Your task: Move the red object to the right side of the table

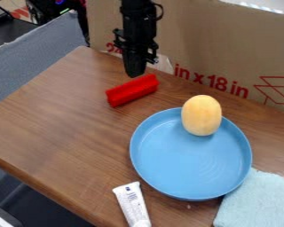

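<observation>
Red object (pixel 132 90) lies on the table, below the closed fingers (pixel 135 67).

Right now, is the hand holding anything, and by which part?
Nothing. The hand is shut and empty above the red block, which lies on the table.

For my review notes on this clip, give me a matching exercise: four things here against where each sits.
Things:
1. red block
2. egg
3. tube
4. cloth

Places:
A. front right corner of the table
B. on the blue plate
C. bare wood, below the end effector
D. front edge, left of the plate

Pairs: 1-C, 2-B, 3-D, 4-A
</observation>
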